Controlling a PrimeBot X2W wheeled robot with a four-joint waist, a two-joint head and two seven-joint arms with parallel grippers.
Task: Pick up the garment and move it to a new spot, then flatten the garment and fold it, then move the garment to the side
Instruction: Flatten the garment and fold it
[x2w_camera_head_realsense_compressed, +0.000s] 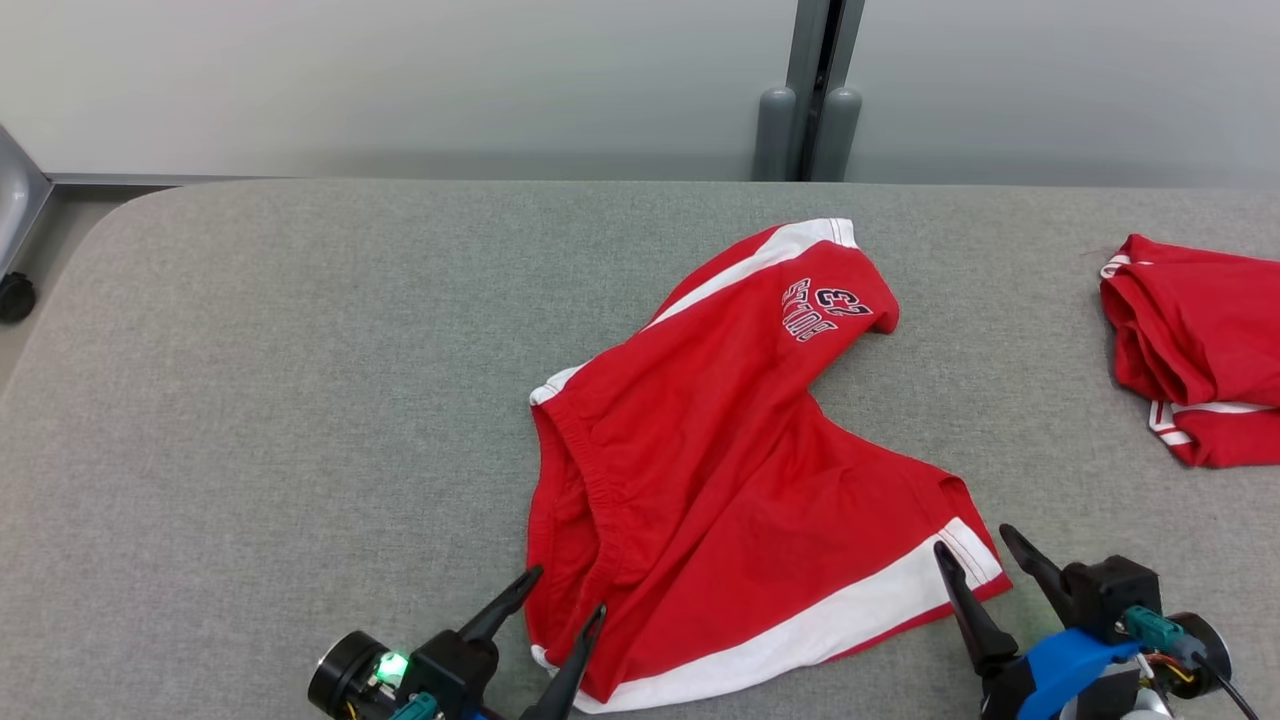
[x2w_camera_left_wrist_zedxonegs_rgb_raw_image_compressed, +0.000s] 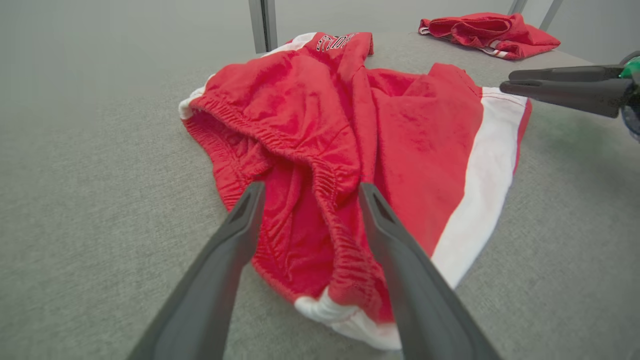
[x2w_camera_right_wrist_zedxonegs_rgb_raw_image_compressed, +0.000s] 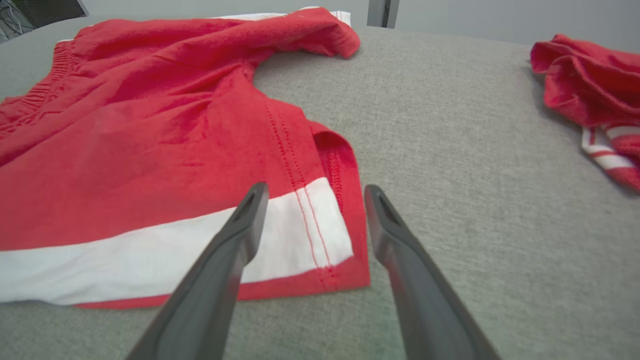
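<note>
The garment is a pair of red shorts with white side stripes, lying rumpled in the middle of the grey table, legs spread apart. My left gripper stands open at the near waistband corner, and in the left wrist view the gripper straddles the bunched elastic waistband. Open as well, my right gripper hovers at the near leg's hem corner; the right wrist view has this gripper over the white stripe and hem corner. Neither holds cloth.
A second red garment lies bunched at the table's right edge. The grey padded table has free room on the left. A grey post stands behind the far edge, and a caster wheel sits at far left.
</note>
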